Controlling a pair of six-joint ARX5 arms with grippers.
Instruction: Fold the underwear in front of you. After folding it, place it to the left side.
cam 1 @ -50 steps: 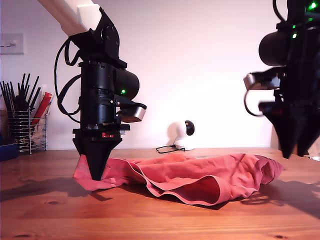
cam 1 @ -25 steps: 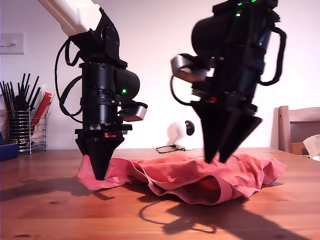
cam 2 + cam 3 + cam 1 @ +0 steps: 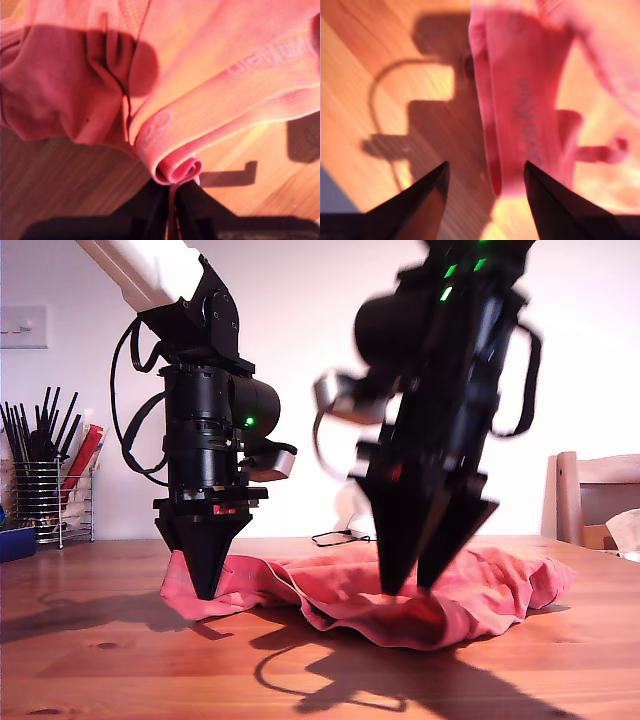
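Note:
The coral-red underwear [image 3: 500, 585] lies wrinkled on the wooden table [image 3: 100, 660], spread across the middle of the exterior view. My first gripper [image 3: 207, 590] stands upright at the garment's end on the exterior view's left. It is shut on a rolled fold of the waistband [image 3: 175, 167], seen at its tips [image 3: 171, 187]. My second gripper [image 3: 408, 585], blurred by motion, hangs open and tilted over the garment's middle. Between its spread fingers [image 3: 485, 165] I see bare wood and the waistband [image 3: 525, 110] near one finger.
A wire rack of black utensils [image 3: 45, 490] and a blue container [image 3: 15, 540] stand at the exterior view's far left. A small white device [image 3: 360, 505] with a cable sits at the back. A wooden chair [image 3: 595, 495] shows at the exterior view's right.
My second arm swept from the exterior view's right edge to over the garment's middle, still open. My first gripper edged slightly rightward, dragging the pinched end with it.

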